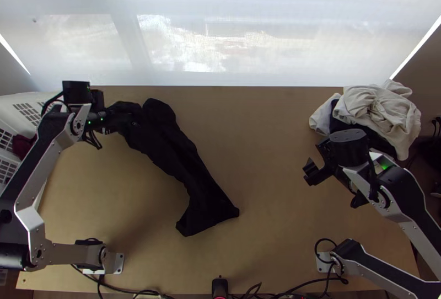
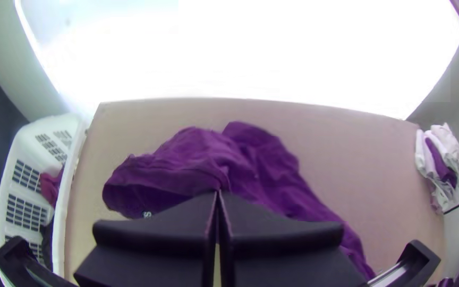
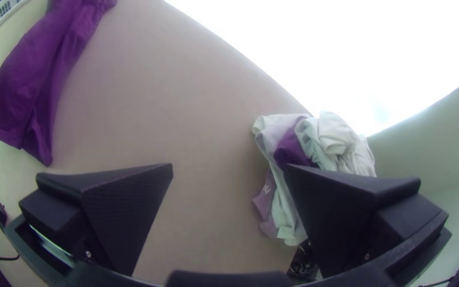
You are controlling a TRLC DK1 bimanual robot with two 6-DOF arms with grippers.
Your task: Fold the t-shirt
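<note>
The black t-shirt is lying bunched into a long strip on the left half of the table, slanting from beside the left gripper down toward the near middle. That gripper is clenching part of the cloth between its fingertips, with creases meeting there. The right gripper is standing released, its fingers well apart, over the right side of the table, near a heap of clothes. The heap is sitting at the far right corner, crumpled, mostly white with something dark tucked in. A white laundry basket is standing just beside the table's left edge, holding a dark red cloth. Cables are running along the near edge, around a small black device. A pale screen is rising behind the far edge.
</note>
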